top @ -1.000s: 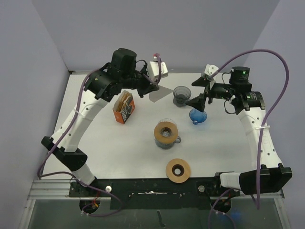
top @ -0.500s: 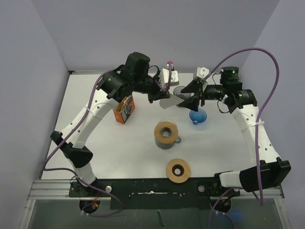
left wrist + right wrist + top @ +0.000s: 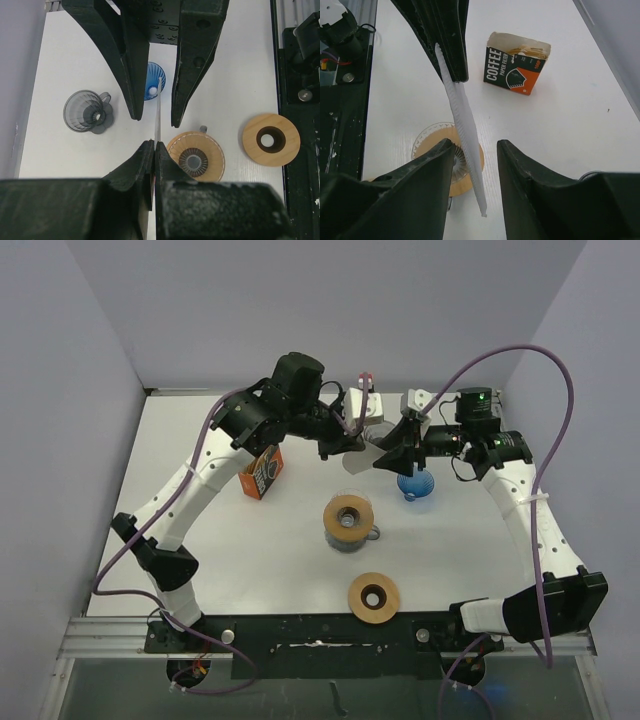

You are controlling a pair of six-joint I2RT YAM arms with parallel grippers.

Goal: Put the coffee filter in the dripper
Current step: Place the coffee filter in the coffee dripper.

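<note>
White paper coffee filter [image 3: 461, 130] hangs edge-on at 12 o'clock over the table [image 3: 220, 560], pinched in the closed left gripper [image 3: 154, 149], right gripper [image 3: 474, 147] jaws apart astride it, untouching; pickup done, seating in the central dripper [image 3: 349, 520] remains.

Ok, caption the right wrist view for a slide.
Left gripper holds the coffee filter edge-on inside the open right gripper, dripper in the background.
</note>
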